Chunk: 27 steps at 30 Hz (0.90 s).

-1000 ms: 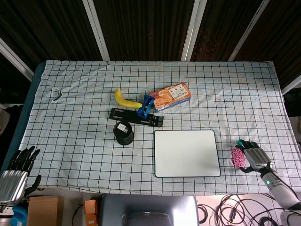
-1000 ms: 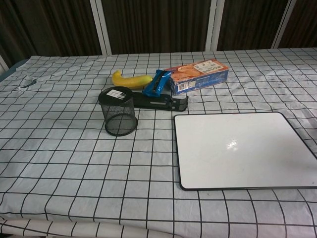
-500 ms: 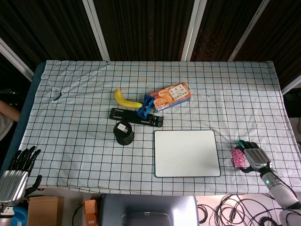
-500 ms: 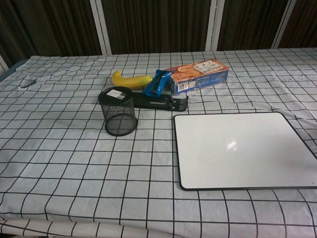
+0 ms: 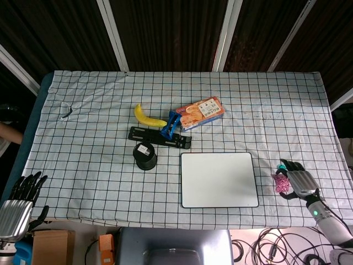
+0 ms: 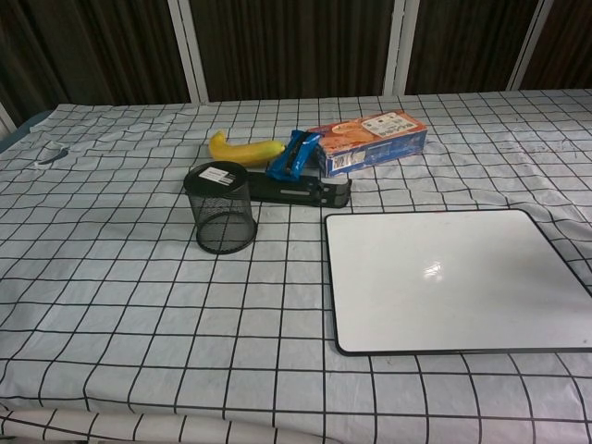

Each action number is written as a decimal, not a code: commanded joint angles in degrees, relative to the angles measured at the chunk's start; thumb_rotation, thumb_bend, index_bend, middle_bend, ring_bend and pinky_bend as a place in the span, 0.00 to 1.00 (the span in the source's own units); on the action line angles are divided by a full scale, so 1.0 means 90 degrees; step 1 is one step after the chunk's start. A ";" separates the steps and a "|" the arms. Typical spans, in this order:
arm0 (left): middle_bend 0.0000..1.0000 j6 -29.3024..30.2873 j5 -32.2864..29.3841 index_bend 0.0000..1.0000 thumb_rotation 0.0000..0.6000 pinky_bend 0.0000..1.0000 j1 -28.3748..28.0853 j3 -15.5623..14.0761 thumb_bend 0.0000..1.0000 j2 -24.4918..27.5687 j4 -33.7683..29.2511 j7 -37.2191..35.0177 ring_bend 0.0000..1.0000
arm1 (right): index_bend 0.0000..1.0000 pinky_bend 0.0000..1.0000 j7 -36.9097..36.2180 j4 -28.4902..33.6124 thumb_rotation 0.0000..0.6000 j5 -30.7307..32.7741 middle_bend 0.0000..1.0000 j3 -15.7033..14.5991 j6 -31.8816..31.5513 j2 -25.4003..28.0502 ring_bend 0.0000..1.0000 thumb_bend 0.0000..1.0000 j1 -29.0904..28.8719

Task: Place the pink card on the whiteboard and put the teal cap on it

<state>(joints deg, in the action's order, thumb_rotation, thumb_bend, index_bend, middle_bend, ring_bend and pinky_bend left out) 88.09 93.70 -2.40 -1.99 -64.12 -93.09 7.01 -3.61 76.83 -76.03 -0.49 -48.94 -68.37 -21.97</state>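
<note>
**Pink card goes up in the right hand**

Pink card [image 5: 283,183] sits at the right hand [image 5: 298,181], near the right edge of the table [image 5: 83,154]. A moment ago the card lay lower and wider by the hand; now it looks smaller and tipped up, and the hand has shifted a little. So the fingers seem to have closed on the card and begun to lift it. A bit of teal shows by the fingers, maybe the teal cap [image 5: 283,164]. The whiteboard [image 5: 219,179] is bare, well apart to the left. The left hand [image 5: 22,199] waits off the table, fingers spread, holding nothing.
</note>
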 commanded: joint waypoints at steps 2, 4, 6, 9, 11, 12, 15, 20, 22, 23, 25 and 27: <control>0.00 0.0002 -0.0005 0.00 1.00 0.00 -0.0007 0.0010 0.39 0.0009 -0.0005 -0.0017 0.00 | 0.27 0.00 0.0590 0.0555 1.00 0.0157 0.00 0.0281 0.0085 0.0154 0.00 0.17 -0.0346; 0.00 0.0019 0.0008 0.00 1.00 0.00 -0.0004 0.0011 0.39 0.0013 -0.0004 -0.0032 0.00 | 0.26 0.00 0.1096 0.0867 1.00 0.0351 0.00 0.0432 0.0185 0.0146 0.00 0.17 -0.0581; 0.00 0.0030 0.0016 0.00 1.00 0.00 -0.0002 0.0010 0.39 0.0015 0.0001 -0.0042 0.00 | 0.26 0.00 0.1701 0.1123 1.00 0.0619 0.00 0.0564 0.0226 0.0047 0.00 0.17 -0.0802; 0.00 0.0060 0.0035 0.00 1.00 0.00 0.0013 0.0001 0.39 0.0022 0.0005 -0.0059 0.00 | 0.25 0.00 0.2425 0.1399 1.00 0.1038 0.00 0.0676 0.0247 -0.0145 0.00 0.17 -0.1051; 0.00 0.0082 0.0052 0.00 1.00 0.00 0.0024 -0.0007 0.39 0.0027 0.0012 -0.0076 0.00 | 0.25 0.00 0.2814 0.1530 1.00 0.1309 0.00 0.0705 0.0228 -0.0265 0.00 0.17 -0.1176; 0.00 0.0101 0.0065 0.00 1.00 0.00 0.0033 -0.0013 0.39 0.0031 0.0017 -0.0093 0.00 | 0.25 0.00 0.3044 0.1593 1.00 0.1460 0.00 0.0711 0.0208 -0.0360 0.00 0.17 -0.1257; 0.00 0.0151 0.0091 0.00 1.00 0.00 0.0055 -0.0020 0.39 0.0042 0.0027 -0.0133 0.00 | 0.24 0.00 0.3464 0.1687 1.00 0.1799 0.00 0.0694 0.0176 -0.0582 0.00 0.17 -0.1424; 0.00 0.0231 0.0150 0.00 1.00 0.00 0.0094 -0.0043 0.39 0.0053 0.0052 -0.0180 0.00 | 0.20 0.00 0.3847 0.1728 1.00 0.2138 0.00 0.0571 0.0170 -0.0799 0.00 0.17 -0.1596; 0.00 0.0254 0.0164 0.00 1.00 0.00 0.0101 -0.0041 0.39 0.0049 0.0059 -0.0200 0.00 | 0.17 0.00 0.3939 0.1749 1.00 0.2216 0.00 0.0498 0.0195 -0.0825 0.00 0.17 -0.1651; 0.00 0.0269 0.0170 0.00 1.00 0.00 0.0104 -0.0037 0.39 0.0044 0.0066 -0.0204 0.00 | 0.15 0.00 0.3973 0.1764 1.00 0.2232 0.00 0.0463 0.0197 -0.0819 0.00 0.17 -0.1667; 0.00 0.0294 0.0184 0.00 1.00 0.00 0.0113 -0.0036 0.39 0.0037 0.0077 -0.0213 0.00 | 0.12 0.00 0.4013 0.1796 1.00 0.2221 0.00 0.0399 0.0152 -0.0798 0.00 0.17 -0.1672; 0.00 0.0310 0.0192 0.00 1.00 0.00 0.0119 -0.0033 0.39 0.0033 0.0087 -0.0222 0.00 | 0.06 0.00 0.3961 0.1861 1.00 0.2194 0.00 0.0325 0.0142 -0.0723 0.00 0.17 -0.1651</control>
<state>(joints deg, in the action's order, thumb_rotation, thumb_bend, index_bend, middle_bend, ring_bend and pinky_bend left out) 90.88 95.42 -1.33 -2.28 -63.81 -92.31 5.01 32.28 93.29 -56.18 2.71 -47.58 -75.17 -36.89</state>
